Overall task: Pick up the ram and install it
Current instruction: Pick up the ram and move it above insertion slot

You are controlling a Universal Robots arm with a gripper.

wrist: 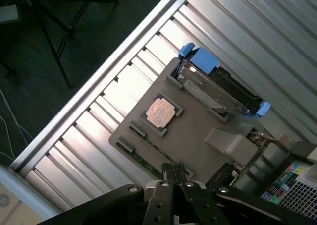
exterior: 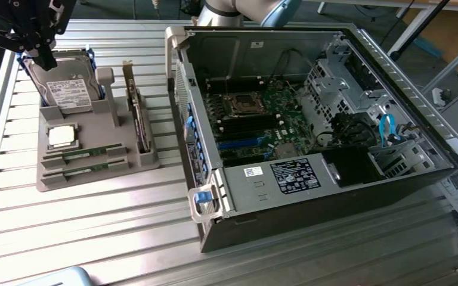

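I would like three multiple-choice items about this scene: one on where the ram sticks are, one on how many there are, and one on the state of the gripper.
1. Where are the ram sticks?
A. in slots of the gray tray
B. on top of the hard drive
C. between the gripper's jaws

2. How many of them lie there?
A. one
B. two
C. four

3. How does the gripper stand?
A. wide open
B. shut on a stick
C. shut and empty

Answers:
1 A: both sit in the tray, at the exterior view's left of the computer case.
2 B: two green sticks lie side by side.
3 C: the jaws meet with nothing between them.
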